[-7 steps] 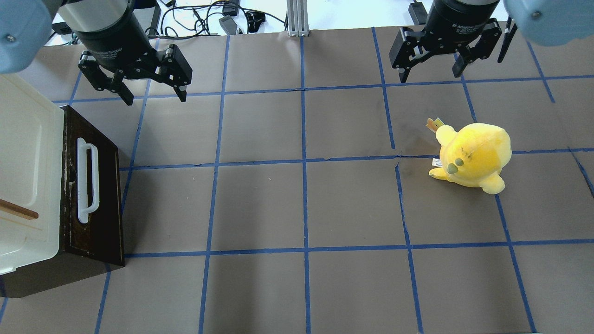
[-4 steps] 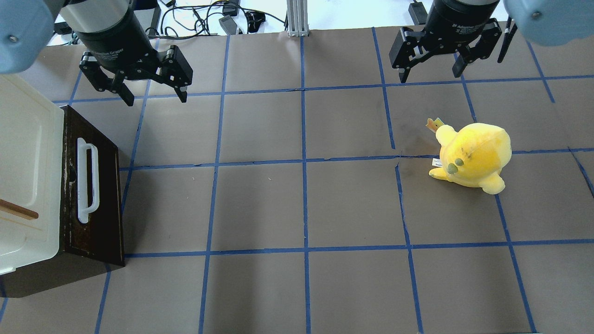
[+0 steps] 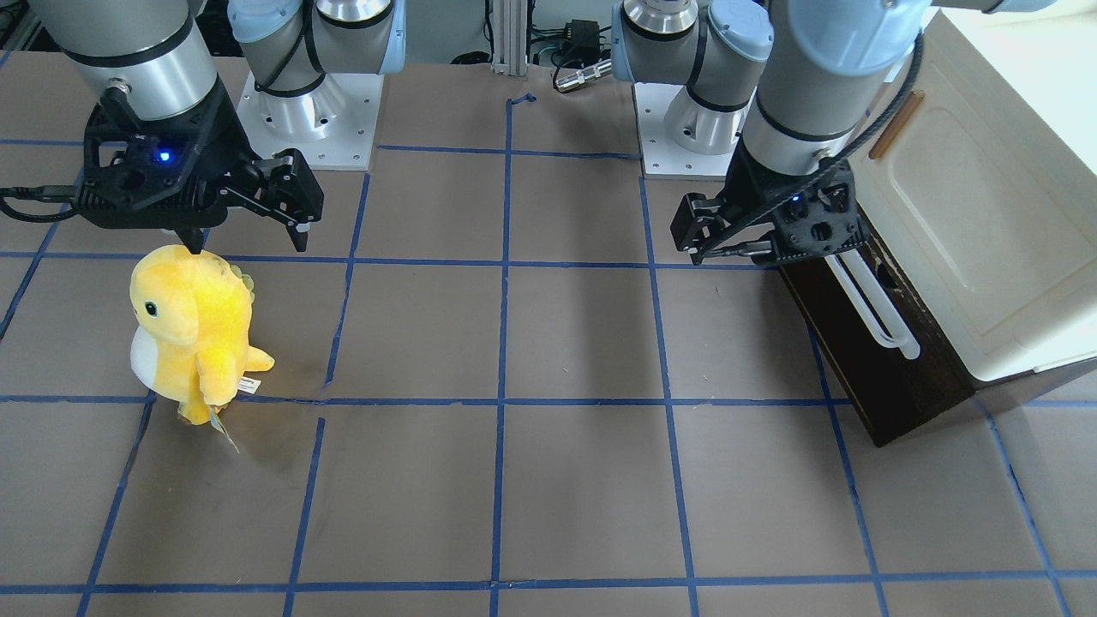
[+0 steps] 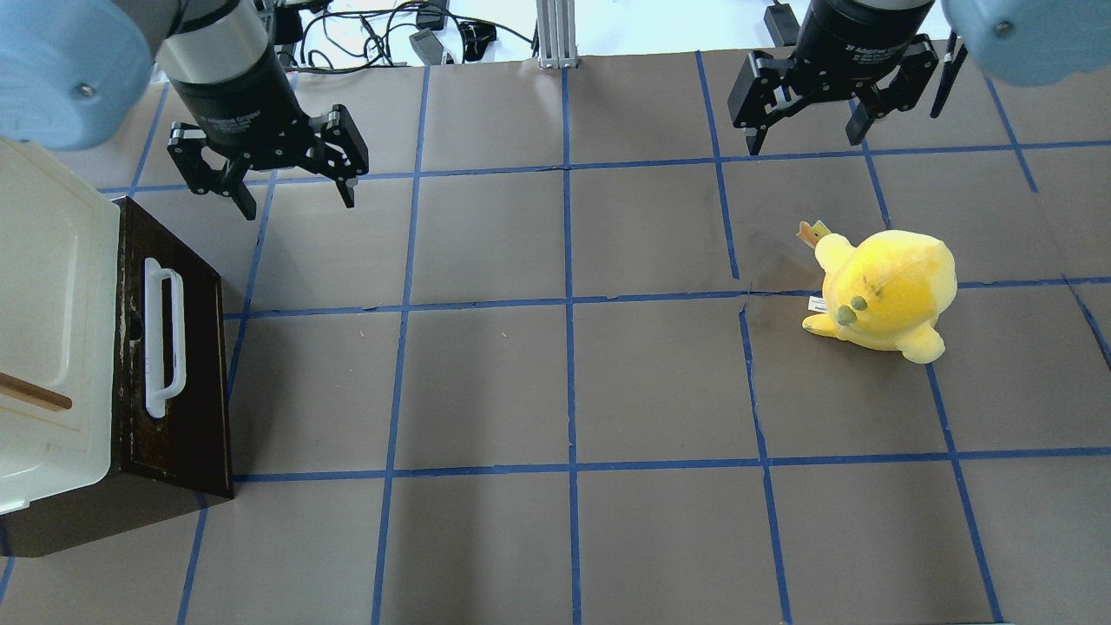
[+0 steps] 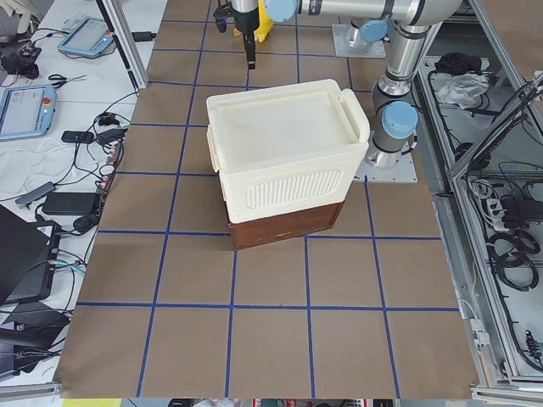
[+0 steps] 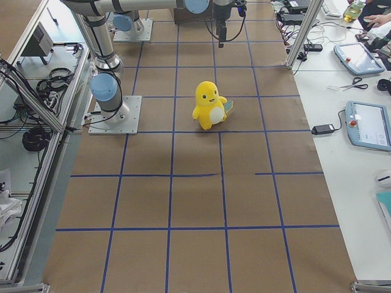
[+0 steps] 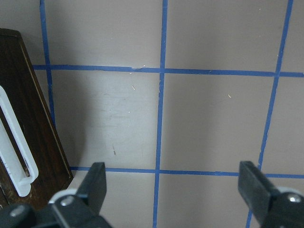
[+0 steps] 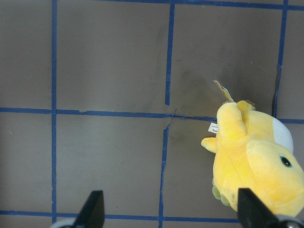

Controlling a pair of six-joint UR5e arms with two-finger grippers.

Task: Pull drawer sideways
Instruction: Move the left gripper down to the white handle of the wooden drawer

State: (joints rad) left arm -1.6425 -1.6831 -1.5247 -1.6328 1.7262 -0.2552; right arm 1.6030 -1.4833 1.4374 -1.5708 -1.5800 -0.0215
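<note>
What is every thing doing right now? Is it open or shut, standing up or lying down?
drawer: pushed in, shut, with neither gripper on it.
cream cabinet door: shut.
left gripper: open and empty, near the drawer.
right gripper: open and empty.
yellow plush toy: standing upright, apart from both grippers.

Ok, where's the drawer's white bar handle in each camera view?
Exterior front-facing: white bar handle at right, mid-height.
Overhead exterior: left edge, mid-height.
Exterior left: not in it; the cream cabinet hides it.
Exterior right: too small to tell.
Left wrist-mounted: lower left edge.
Right wrist-mounted: not in it.
Shared landmark: the dark brown drawer front it sits on.
</note>
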